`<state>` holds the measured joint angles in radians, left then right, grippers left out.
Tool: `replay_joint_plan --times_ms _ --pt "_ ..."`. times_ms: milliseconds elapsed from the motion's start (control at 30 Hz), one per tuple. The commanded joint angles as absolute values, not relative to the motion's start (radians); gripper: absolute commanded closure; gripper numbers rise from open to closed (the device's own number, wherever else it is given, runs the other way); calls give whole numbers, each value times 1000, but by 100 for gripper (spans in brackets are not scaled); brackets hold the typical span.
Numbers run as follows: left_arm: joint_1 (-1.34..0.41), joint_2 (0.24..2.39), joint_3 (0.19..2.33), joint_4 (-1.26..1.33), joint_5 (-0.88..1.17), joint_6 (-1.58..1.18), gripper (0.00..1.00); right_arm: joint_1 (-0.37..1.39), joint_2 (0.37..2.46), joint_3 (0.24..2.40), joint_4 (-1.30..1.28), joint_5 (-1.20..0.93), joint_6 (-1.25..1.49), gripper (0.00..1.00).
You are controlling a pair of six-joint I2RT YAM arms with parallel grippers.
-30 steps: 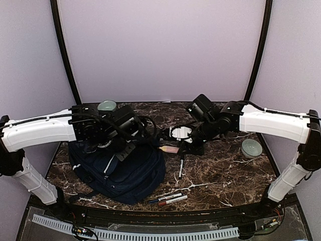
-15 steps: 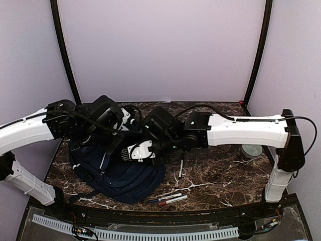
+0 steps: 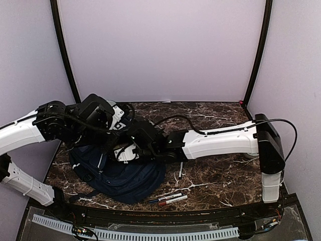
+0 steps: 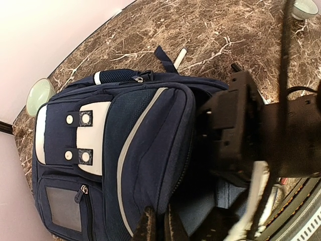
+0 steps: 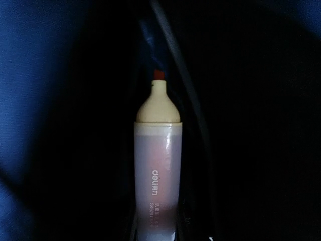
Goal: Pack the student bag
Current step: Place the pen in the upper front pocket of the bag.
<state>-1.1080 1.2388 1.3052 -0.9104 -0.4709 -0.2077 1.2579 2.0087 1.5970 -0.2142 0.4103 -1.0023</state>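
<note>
The student bag (image 3: 128, 176) lies flat at the table's front left, navy blue with grey patches and pale stripes (image 4: 130, 145). My left gripper (image 4: 159, 227) is shut on the edge of its front panel and holds the main compartment open. The right arm reaches across from the right, and my right gripper (image 3: 131, 150) is inside that opening. In the right wrist view it is shut on a highlighter (image 5: 156, 165) with a translucent barrel and a cream tip, pointing into the dark interior. The right fingers are lost in the dark.
Two markers (image 3: 170, 198) lie near the front edge, right of the bag. A white pen (image 3: 180, 168) lies just under the right forearm. One pale green bowl (image 4: 39, 95) stands behind the bag, another (image 4: 306, 6) at the far right.
The right arm swung left from the table's middle, carrying the highlighter into the bag's opening. The left arm drew back to the left, still pinching the bag's panel.
</note>
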Motion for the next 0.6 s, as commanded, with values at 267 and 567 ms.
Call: replay_joint_plan --times_ms 267,567 --pt "-1108 1151 1275 -748 -473 -213 100 1260 2071 1547 263 597 -1114 55" --pt "-1095 1157 1241 -719 -476 -216 100 1268 1901 1578 -262 312 -842 53"
